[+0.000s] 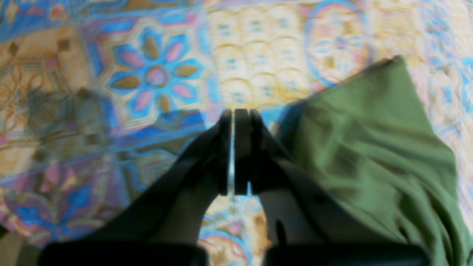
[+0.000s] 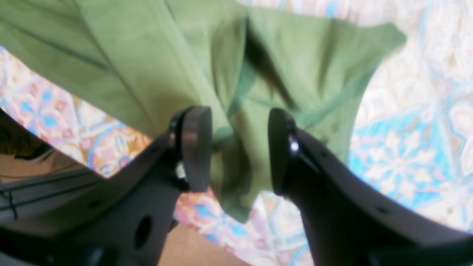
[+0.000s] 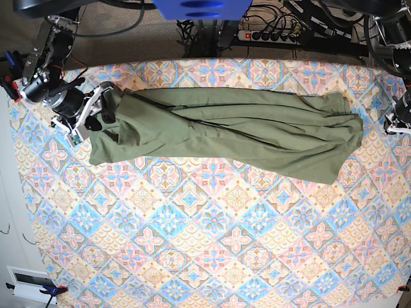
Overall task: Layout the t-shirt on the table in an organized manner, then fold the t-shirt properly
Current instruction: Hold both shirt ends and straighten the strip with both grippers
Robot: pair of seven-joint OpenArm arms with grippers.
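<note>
The olive-green t-shirt (image 3: pixel 244 131) lies stretched out in a long, wrinkled band across the far half of the patterned table (image 3: pixel 205 256). My right gripper (image 3: pixel 101 117) is at the shirt's left end. In the right wrist view it (image 2: pixel 238 147) stands open, its fingers (image 2: pixel 196 147) apart on either side of a bunched fold of the t-shirt (image 2: pixel 147 55). In the left wrist view my left gripper (image 1: pixel 233 112) is shut with nothing between its jaws, over bare table (image 1: pixel 155 74). A corner of the t-shirt (image 1: pixel 369 140) lies just to its right. My left arm (image 3: pixel 401 106) shows at the base view's right edge.
Behind the table's far edge are a power strip and cables (image 3: pixel 276 35) and a blue mount (image 3: pixel 192 8). A white box (image 3: pixel 29 282) sits off the near left corner. The right wrist view shows the table's edge and floor (image 2: pixel 37 166) close to the gripper.
</note>
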